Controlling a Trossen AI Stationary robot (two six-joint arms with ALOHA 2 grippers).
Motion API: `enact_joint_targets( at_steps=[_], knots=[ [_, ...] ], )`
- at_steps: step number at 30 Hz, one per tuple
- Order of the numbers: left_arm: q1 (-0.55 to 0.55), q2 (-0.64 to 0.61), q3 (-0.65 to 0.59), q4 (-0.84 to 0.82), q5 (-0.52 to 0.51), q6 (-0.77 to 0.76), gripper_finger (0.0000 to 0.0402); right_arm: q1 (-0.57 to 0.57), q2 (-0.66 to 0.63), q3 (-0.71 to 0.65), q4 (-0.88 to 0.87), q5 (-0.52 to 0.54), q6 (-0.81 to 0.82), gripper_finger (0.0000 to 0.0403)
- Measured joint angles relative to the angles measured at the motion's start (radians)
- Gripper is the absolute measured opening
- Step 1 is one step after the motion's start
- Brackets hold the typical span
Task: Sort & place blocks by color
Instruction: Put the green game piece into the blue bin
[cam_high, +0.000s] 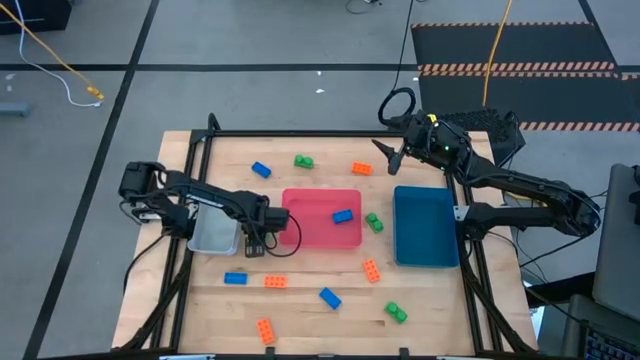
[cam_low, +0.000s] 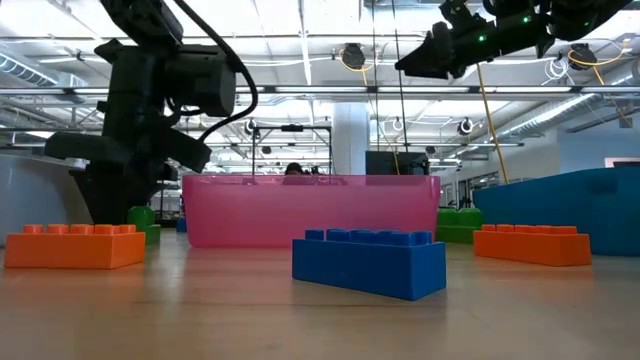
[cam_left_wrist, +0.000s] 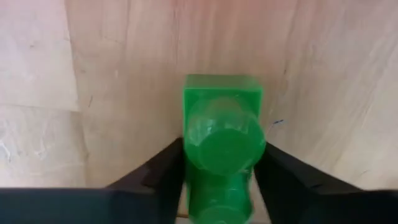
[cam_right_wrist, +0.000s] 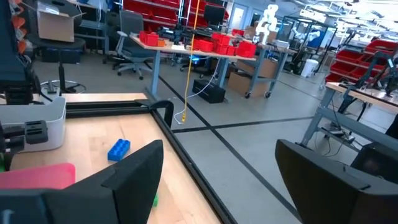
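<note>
A green block (cam_left_wrist: 221, 124) lies studs up on the wooden table between the grey tray (cam_high: 213, 235) and the pink tray (cam_high: 320, 200). My left gripper (cam_left_wrist: 221, 158) points down over it and is shut on it; in the high view the gripper (cam_high: 258, 245) hides the block. Other blue, green and orange blocks lie scattered on the table, and one blue block (cam_high: 343, 216) lies in the pink tray. My right gripper (cam_high: 392, 155) hangs open and level, high above the table's far side. My left gripper pinches the green block's two opposite sides (cam_left_wrist: 188, 155) between its two fingers (cam_left_wrist: 155, 174). The fingers come from above, pointing down. The block's underside rests on the table, studs up.
A teal tray (cam_high: 425, 228) stands right of the pink one. Loose blocks lie along the far side (cam_high: 261, 170), (cam_high: 361, 168) and the near side (cam_high: 275, 282), (cam_high: 330, 297), (cam_high: 396, 313). A black frame (cam_high: 300, 133) rims the table.
</note>
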Motion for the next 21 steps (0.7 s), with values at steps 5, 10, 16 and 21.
enact_joint_targets(
  at_steps=[5, 10, 16, 21],
  knots=[
    [0.002, -0.038, 0.021, -0.047, -0.023, -0.022, 0.0134, 0.000, 0.000, 0.000, 0.011, 0.000, 0.000, 0.0302],
    [0.009, -0.071, 0.094, -0.161, -0.041, -0.037, 0.0134, 0.000, 0.000, 0.000, 0.009, -0.003, -0.001, 0.0302],
    [0.043, -0.107, 0.266, -0.195, -0.180, 0.005, 0.0134, 0.002, 0.000, 0.000, 0.008, -0.006, 0.002, 0.0302],
    [0.092, -0.126, 0.387, -0.025, -0.283, 0.090, 0.0134, 0.002, 0.024, 0.000, 0.027, -0.101, 0.011, 0.0302]
  ],
)
